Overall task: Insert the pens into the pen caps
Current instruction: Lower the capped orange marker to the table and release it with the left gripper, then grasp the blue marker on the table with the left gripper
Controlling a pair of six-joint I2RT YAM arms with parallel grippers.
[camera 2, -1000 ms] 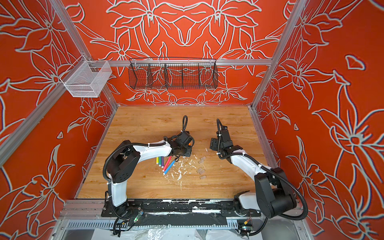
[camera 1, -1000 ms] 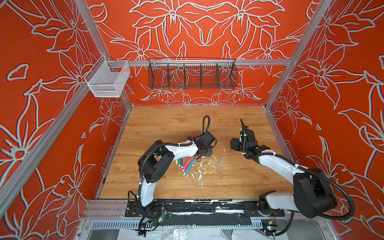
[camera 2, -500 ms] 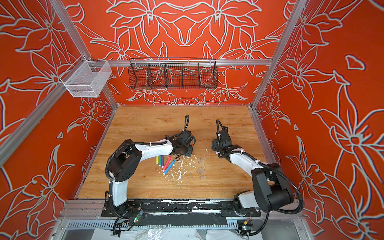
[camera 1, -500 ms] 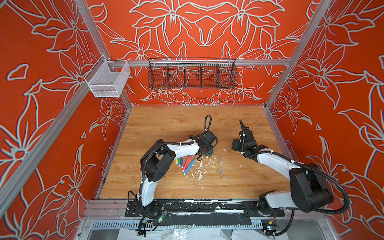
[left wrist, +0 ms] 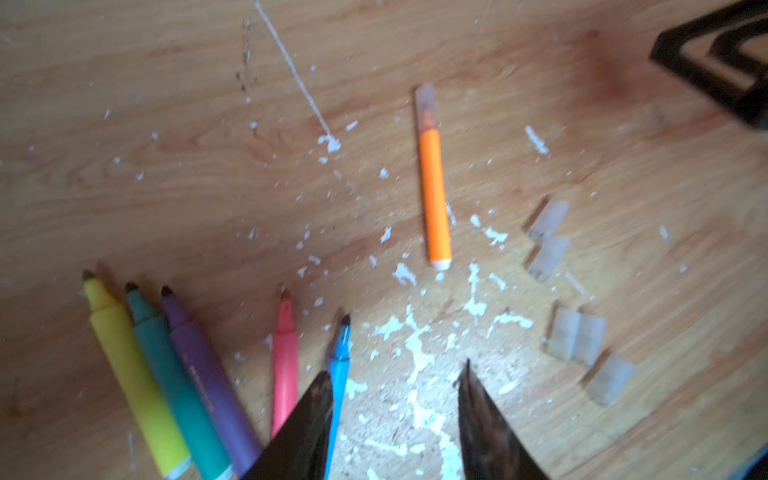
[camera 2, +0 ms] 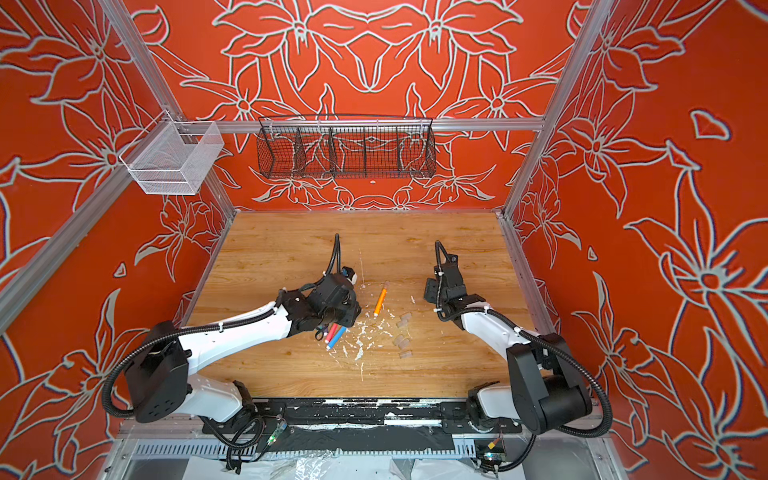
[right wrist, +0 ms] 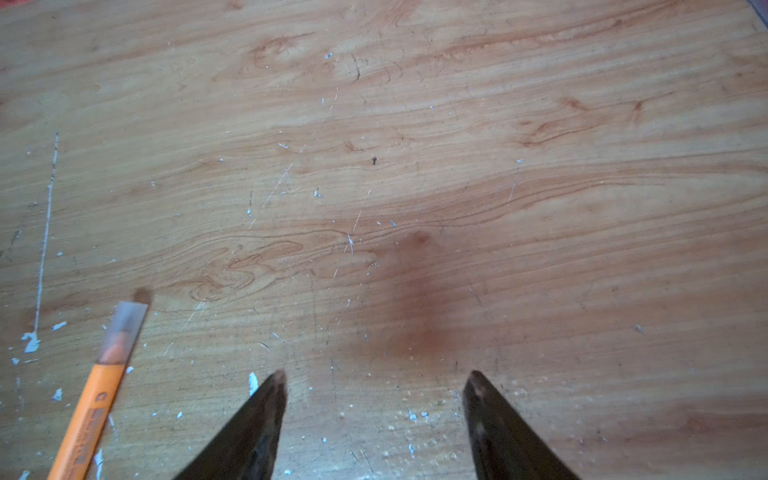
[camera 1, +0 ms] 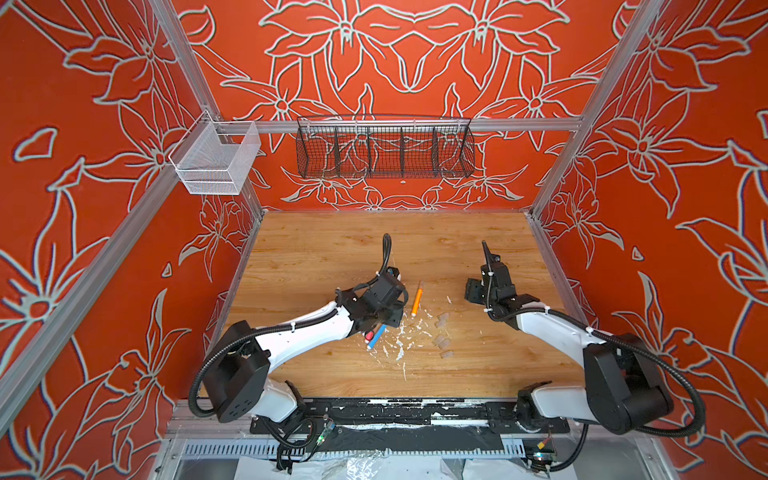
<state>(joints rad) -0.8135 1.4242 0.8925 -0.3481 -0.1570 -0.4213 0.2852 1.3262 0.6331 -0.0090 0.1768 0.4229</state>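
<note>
Five pens uncapped, one done: the step in hand looks like picking the next pen.

Nearest, on the left-arm side of the orange pen (left wrist: pixel 433 199), lie the bare-tipped pens (left wrist: pixel 208 374) (yellow, green, purple, pink, blue). The left gripper (left wrist: pixel 397 370) hangs by the blue pen (left wrist: pixel 341 357), jaws partly apart, empty. On the orange pen's other side sit five loose pen caps (left wrist: pixel 575 336). The orange pen wears its cap (left wrist: pixel 427 104). Beyond it the right gripper (right wrist: pixel 376 372) hovers over bare wooden tabletop (right wrist: pixel 415 166), jaws wide, empty. Next, I judge: grip one barrel, fetch a cap, align tip with mouth.
</note>
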